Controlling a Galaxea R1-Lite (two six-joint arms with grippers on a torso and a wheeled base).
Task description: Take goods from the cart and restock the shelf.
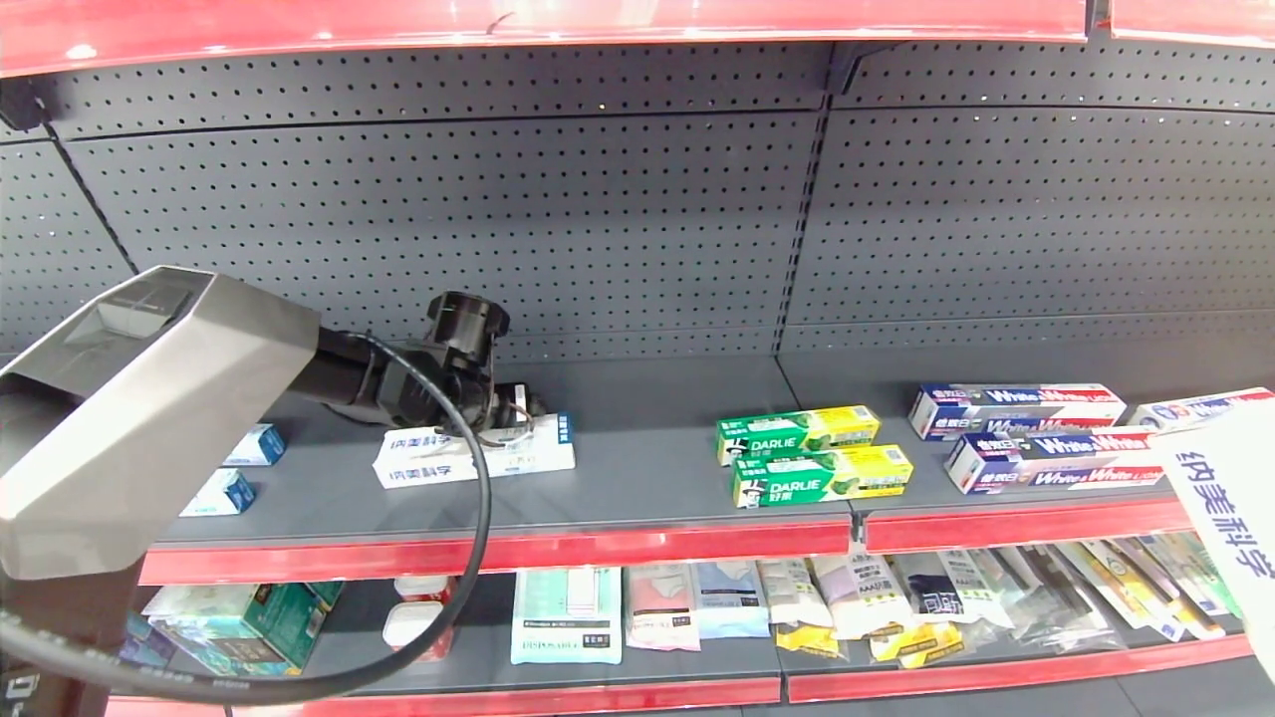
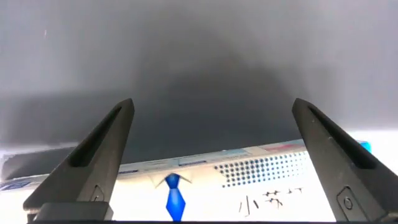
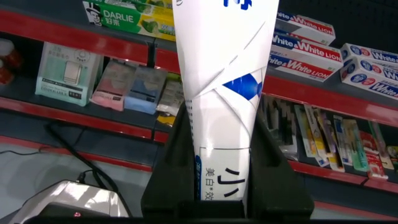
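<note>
A white toothpaste box [image 1: 468, 460] lies flat on the grey shelf [image 1: 647, 478], left of centre. My left gripper [image 1: 526, 416] hovers just over its far end, open. In the left wrist view the fingers [image 2: 93, 168] stand wide apart around the gripper [image 2: 212, 106], with the box [image 2: 249, 180] lying across below them. My right gripper [image 3: 224, 140] is shut on a second white toothpaste box [image 3: 224, 68], held end-up in front of the shelves. That box [image 1: 1227, 498] shows at the right edge of the head view.
Two green toothpaste boxes [image 1: 812, 453] lie mid-shelf, with blue-and-white ones [image 1: 1036, 435] to their right. Small blue boxes [image 1: 239, 468] sit at the far left. The lower shelf [image 1: 598, 692] holds several packets [image 1: 697, 597]. There is bare shelf between the white and green boxes.
</note>
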